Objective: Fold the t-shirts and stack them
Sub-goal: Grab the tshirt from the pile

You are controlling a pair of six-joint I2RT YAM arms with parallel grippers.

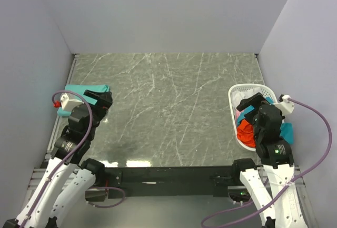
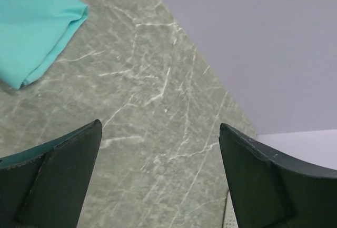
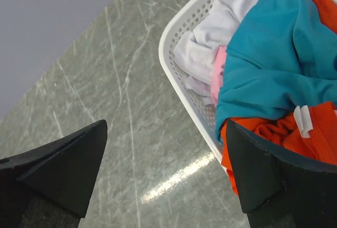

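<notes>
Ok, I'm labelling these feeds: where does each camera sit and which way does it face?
Top: above, behind the arms, looking down at the table; left gripper and right gripper show.
Left wrist: faces table and folded turquoise shirt; own open fingers show.
Right wrist: faces the basket of shirts; own open fingers show.
Shared: top and right wrist both see the basket.

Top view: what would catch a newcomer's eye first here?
The white basket at the right edge of the table, heaped with a crumpled teal shirt, orange-red shirt and pink shirt. Next, a folded turquoise shirt lying flat at the left edge. The left tool and right tool are open and empty.
</notes>
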